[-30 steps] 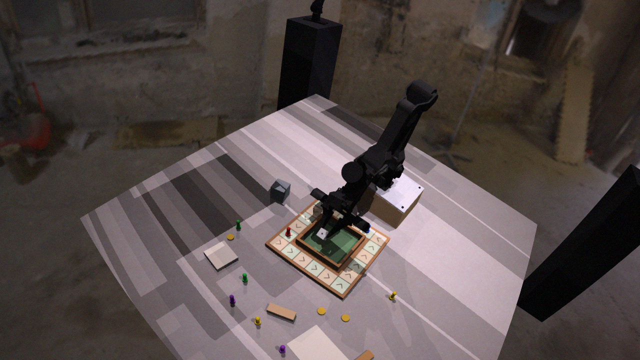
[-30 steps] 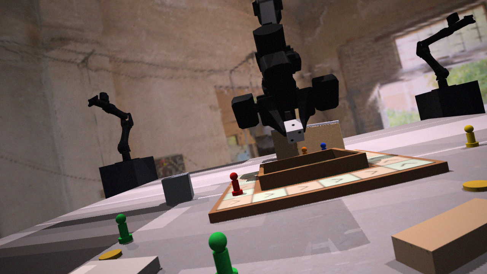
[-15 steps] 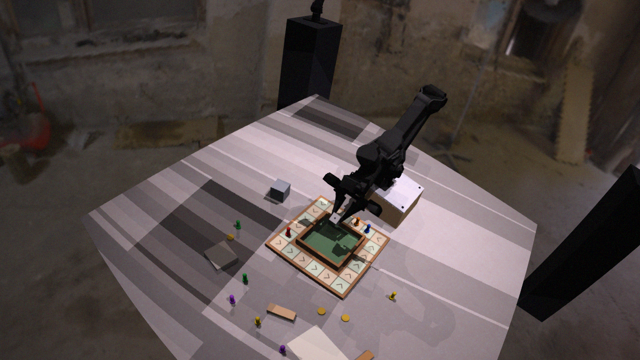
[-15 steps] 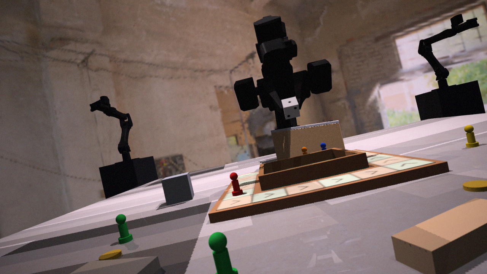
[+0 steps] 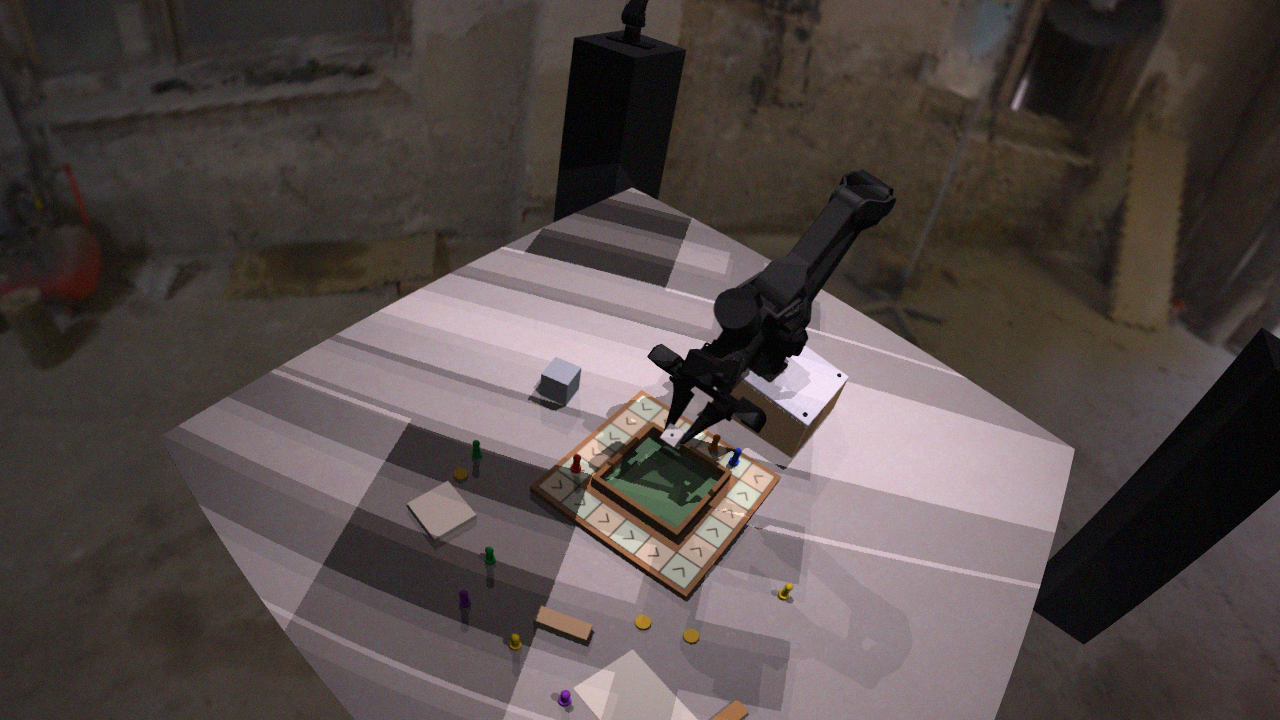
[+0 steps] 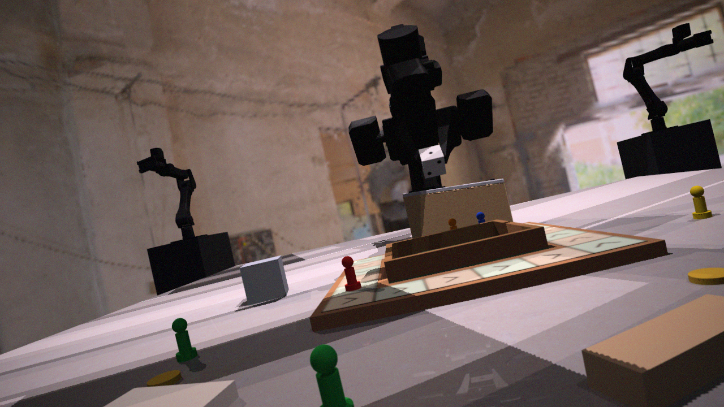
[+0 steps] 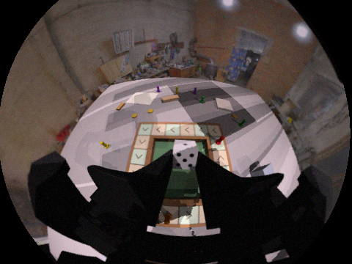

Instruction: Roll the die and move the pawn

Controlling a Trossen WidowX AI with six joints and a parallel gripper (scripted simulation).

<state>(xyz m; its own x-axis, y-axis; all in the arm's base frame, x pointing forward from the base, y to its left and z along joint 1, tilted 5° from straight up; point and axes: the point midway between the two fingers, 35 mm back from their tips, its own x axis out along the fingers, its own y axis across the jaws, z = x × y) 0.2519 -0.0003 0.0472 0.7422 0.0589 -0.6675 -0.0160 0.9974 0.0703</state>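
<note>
My gripper (image 5: 683, 430) (image 6: 431, 169) (image 7: 184, 154) is shut on the white die (image 5: 672, 436) (image 6: 434, 161) (image 7: 185, 155) and holds it in the air above the near-arm edge of the green-floored tray (image 5: 662, 490) (image 6: 455, 251) (image 7: 180, 184). The tray sits in the middle of the square game board (image 5: 680, 573) (image 6: 506, 284) (image 7: 142, 142) with arrow tiles. The orange pawn (image 5: 714, 441) (image 6: 452, 223) (image 7: 167, 217) stands on the board's side nearest the arm, next to the blue pawn (image 5: 734, 456) (image 6: 480, 217). The red pawn (image 5: 576, 463) (image 6: 348, 273) (image 7: 219, 140) stands on another side.
A grey cube (image 5: 560, 380) (image 6: 263, 279) stands off the board. The arm's base box (image 5: 810, 402) (image 6: 470, 207) is right behind the board. Green, purple and yellow pawns, yellow discs, a wooden block (image 5: 563, 623) and pale slabs (image 5: 441, 510) lie scattered on the table.
</note>
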